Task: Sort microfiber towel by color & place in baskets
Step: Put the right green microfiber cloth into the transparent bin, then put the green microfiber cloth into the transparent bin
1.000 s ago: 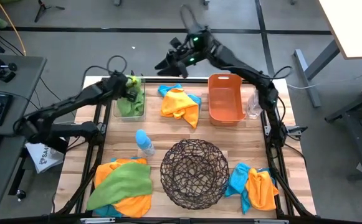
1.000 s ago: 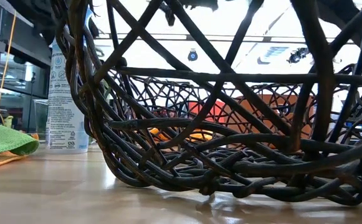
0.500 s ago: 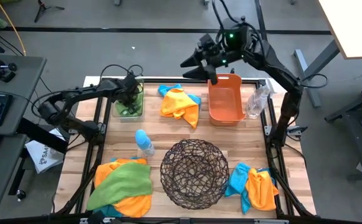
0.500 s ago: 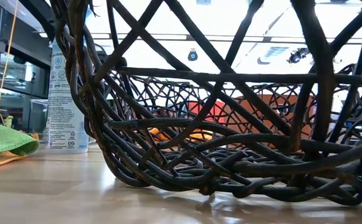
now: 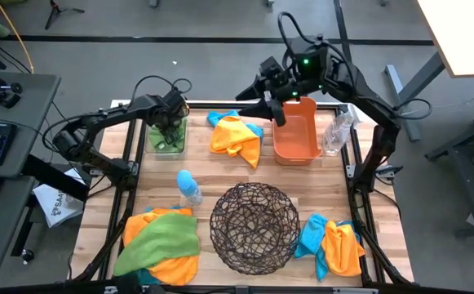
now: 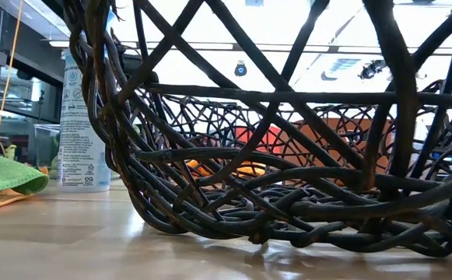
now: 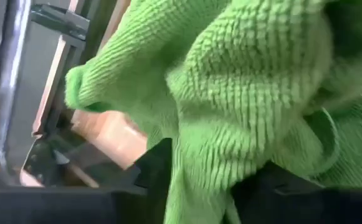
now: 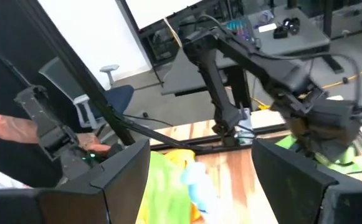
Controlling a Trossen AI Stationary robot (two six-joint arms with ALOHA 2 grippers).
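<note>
- Left claw is being held over the clear bin at the counter's far left corner, right above the green towel lying in that bin.
- The left claw's fingers are partly apart and opening; in the left wrist view they are being hidden behind the same green towel, whose looped pile is filling nearly the whole picture, and nothing there is showing a grip.
- Right claw is being held in the air beside the far edge of the salmon-orange basket; its fingers are being kept apart, as the right wrist view is showing, and nothing is being carried between them.
- Only the high view is showing the full layout: an orange-and-blue towel heap between bin and salmon-orange basket, a green-orange pile at the near left, a blue-orange pile at the near right, and the round wire basket between the two piles.
- A blue-capped bottle is being seen upright near the wire basket.
- From the low view the wire basket is being seen close up, with the bottle behind it.
- Left arm is being stretched long from the counter's left side; right arm is being arched high from the right side.
</note>
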